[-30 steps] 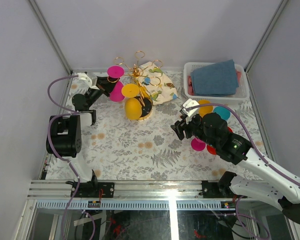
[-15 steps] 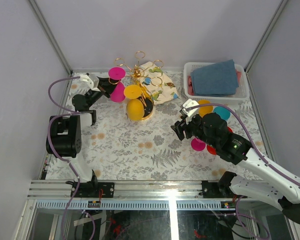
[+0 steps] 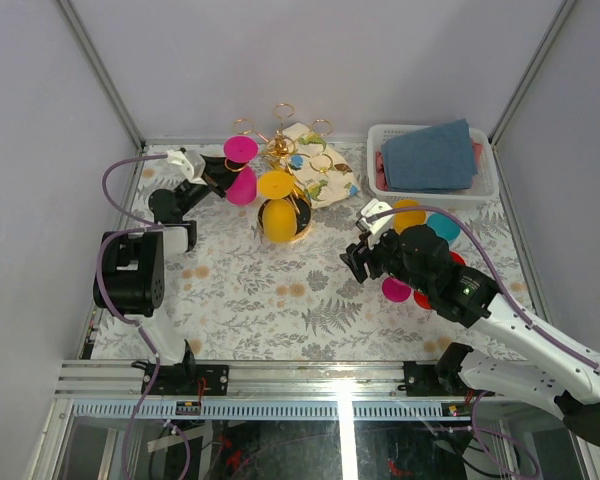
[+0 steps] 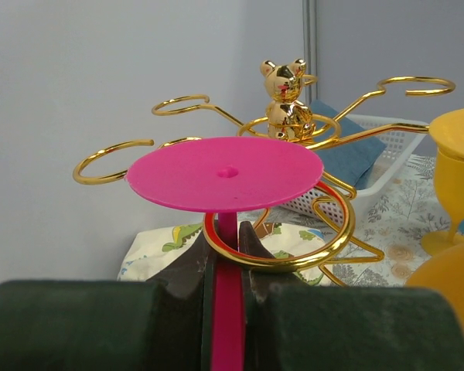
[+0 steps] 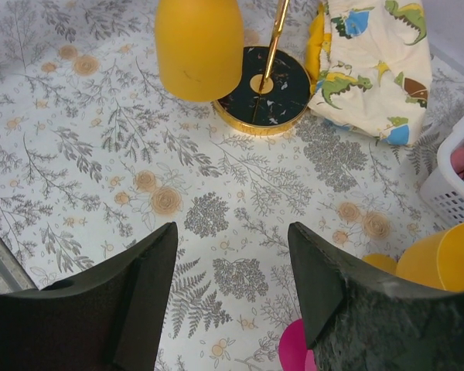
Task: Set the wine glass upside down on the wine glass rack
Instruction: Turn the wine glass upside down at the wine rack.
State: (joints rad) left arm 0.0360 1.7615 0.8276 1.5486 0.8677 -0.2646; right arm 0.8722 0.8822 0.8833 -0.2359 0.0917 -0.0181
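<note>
Left gripper (image 4: 226, 249) pinches the inverted wine glass (image 4: 226, 171) by its stem within a rack (image 4: 284, 108) loop; lower gently before releasing. Right gripper (image 5: 232, 294) spread.

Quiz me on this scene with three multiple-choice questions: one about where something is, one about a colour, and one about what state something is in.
1. Seen from above, where does the basket stand?
A. near left corner
B. far right corner
C. dead centre

2. What colour is the glass held by the left tool?
A. pink
B. blue
C. green

3. What state is the right tool in?
A. shut tight
B. open and empty
C. out of sight

Answers:
1. B: the top view shows it at the back on the right.
2. A: a pink stem and a pink foot rise out of its grip.
3. B: its jaws stand apart with nothing between them.
</note>
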